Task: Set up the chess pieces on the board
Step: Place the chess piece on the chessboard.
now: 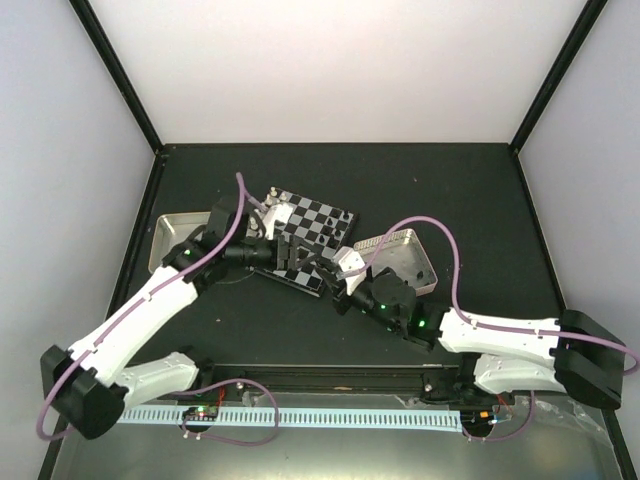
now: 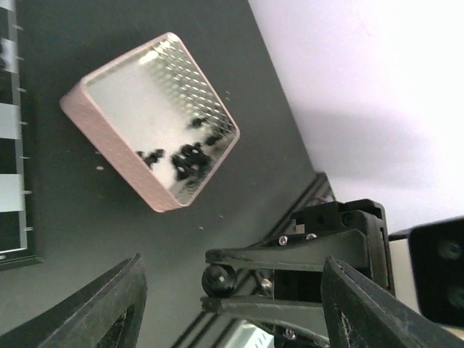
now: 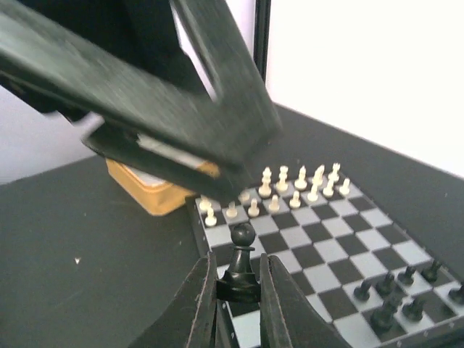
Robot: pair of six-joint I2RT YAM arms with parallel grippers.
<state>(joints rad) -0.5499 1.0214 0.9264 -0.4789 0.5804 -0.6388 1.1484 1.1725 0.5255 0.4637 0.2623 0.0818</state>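
Pinching black pawn (image 3: 243,239) w/ right gripper (image 3: 238,281), btm ctr, at board (image 3: 341,250) edge, left gripper (image 2: 232,268) splayed wide, pink-rimmed tin (image 2: 101,145) upper left.

Black-silver checked board (image 1: 312,232) lies skewed. Cream pieces (image 3: 290,192) upright in two far rows, several black pieces (image 3: 397,293) upright at near corner, one black pawn (image 3: 241,259) upright, pinched in right gripper (image 3: 238,281).

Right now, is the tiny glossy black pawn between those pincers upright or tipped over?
Upright: the black pawn stands head-up, its base pinched by the right gripper.
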